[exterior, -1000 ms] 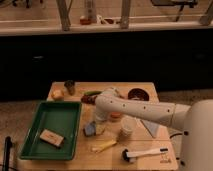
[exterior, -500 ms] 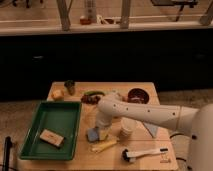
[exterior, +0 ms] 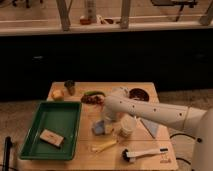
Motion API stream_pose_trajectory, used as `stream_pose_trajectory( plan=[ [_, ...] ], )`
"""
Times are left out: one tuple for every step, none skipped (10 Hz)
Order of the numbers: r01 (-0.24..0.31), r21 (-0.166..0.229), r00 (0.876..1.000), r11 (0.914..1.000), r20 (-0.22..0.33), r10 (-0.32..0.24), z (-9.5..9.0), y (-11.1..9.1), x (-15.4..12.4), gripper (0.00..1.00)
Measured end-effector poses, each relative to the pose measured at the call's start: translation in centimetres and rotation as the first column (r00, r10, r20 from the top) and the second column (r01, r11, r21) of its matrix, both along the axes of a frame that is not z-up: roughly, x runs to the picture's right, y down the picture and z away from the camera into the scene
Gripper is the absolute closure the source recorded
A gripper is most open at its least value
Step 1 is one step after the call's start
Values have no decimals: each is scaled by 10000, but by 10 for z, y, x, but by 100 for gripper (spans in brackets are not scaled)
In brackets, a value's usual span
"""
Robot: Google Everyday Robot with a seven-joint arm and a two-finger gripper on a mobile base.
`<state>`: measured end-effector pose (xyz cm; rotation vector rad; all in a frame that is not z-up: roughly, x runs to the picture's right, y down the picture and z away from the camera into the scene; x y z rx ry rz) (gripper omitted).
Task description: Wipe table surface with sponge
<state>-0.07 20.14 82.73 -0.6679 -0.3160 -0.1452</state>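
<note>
My gripper (exterior: 107, 122) is down at the sponge (exterior: 98, 128) on the table (exterior: 88, 161); grip state cannot be told, wiping seemingly starting

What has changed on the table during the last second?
The gripper, down at the sponge, shifted slightly toward the cup, and the sponge seems to have slid with it. The tray, block, brush and table stayed put.

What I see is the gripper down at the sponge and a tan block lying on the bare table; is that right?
Not quite. The camera view shows the block lying in the tray, not on the bare table. The gripper is indeed down at the sponge.
</note>
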Motion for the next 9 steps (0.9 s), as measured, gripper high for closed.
stream_pose_trajectory(
  plan=[
    [25,111,10000,9999,91,-26,6,-9,-7,100],
    [125,192,9995,9997,282,-131,8,-14,-18,100],
    [238,266,9984,9994,514,-252,6,-16,-30,100],
    [440,326,9945,9985,932,-469,1,-16,-42,100],
    [670,339,9893,9972,1274,-708,-6,-11,-50,100],
    [859,316,9847,9958,1495,-897,-10,-7,-55,100],
    [1130,203,9785,9934,1714,-1148,-16,4,-61,100],
    [1314,82,9734,9913,1884,-1306,-22,16,-65,100],
    [1425,-76,9720,9898,1899,-1384,-25,25,-61,100]
  ],
)
